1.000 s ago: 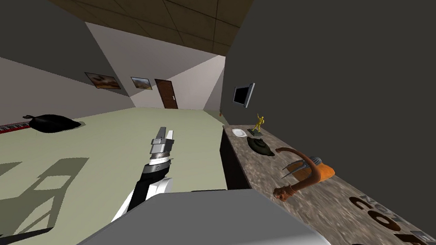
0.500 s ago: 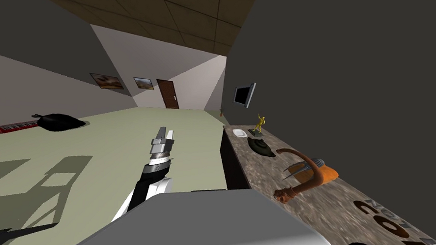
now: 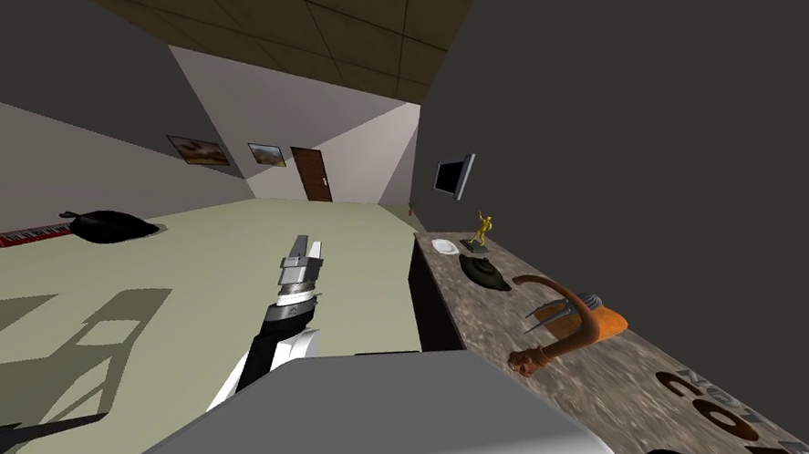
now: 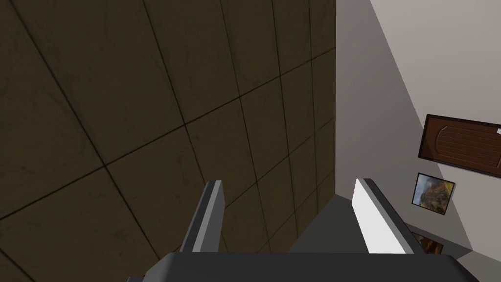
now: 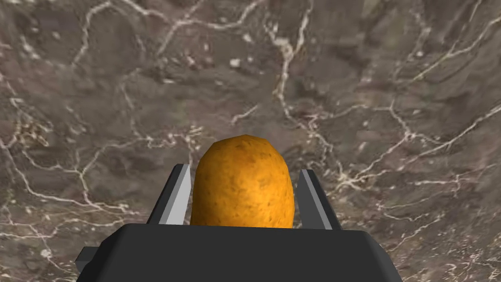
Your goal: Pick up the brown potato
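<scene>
Potato (image 5: pixel 243 183) pinched by right end effector (image 5: pixel 243 169)
Both fingers press the orange-brown potato's sides over the brown marbled desk (image 5: pixel 342 73); whether it rests there, I cannot tell. The left end effector (image 4: pixel 288 182) is raised above the floor (image 3: pixel 208 257), fingers spread.

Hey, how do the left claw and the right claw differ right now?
Left claw stands open and empty; right claw is narrower, fingers against the potato. Left claw is held out above the floor; right claw is at the marbled counter. Both have two thin grey fingers on a dark body.
</scene>
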You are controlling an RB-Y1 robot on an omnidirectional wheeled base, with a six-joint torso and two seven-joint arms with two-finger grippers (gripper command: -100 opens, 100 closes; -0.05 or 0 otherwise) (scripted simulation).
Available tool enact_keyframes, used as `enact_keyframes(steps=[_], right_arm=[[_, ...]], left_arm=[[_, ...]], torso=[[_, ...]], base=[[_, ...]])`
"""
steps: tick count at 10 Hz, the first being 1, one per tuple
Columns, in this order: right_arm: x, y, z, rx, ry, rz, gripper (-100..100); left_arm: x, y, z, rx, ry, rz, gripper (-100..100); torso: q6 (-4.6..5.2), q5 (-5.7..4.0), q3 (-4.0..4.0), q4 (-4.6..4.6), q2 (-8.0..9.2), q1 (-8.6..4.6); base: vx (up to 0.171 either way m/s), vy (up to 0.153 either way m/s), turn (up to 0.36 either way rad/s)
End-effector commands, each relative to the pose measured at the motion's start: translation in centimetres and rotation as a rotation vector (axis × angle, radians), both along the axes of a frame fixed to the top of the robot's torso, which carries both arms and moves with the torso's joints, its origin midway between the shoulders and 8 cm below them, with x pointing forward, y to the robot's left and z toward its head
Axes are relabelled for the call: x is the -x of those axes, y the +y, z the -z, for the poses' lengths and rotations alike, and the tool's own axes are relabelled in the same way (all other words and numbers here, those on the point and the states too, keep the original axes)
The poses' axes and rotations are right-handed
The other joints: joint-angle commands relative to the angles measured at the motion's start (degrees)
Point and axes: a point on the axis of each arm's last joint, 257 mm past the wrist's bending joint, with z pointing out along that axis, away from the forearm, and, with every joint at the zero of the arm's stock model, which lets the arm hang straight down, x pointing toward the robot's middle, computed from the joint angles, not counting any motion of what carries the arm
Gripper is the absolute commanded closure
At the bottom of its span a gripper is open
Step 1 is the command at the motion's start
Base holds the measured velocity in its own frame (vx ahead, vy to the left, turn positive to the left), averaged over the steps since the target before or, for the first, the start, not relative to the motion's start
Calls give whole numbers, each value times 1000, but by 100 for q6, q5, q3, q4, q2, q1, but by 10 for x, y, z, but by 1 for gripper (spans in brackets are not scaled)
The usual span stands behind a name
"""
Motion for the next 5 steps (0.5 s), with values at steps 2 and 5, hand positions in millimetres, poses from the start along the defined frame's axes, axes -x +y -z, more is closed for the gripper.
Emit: enact_keyframes(steps=[2,5], right_arm=[[-11,-4,-14,1,-2,-14,100],[-14,-4,-16,1,-2,-16,0]], left_arm=[[0,0,0,0,0,0,0],[0,0,0,0,0,0,0]], torso=[[2,4,0,1,0,5],[1,2,0,0,0,8]], base=[[-3,17,-75],[-2,11,-18]])
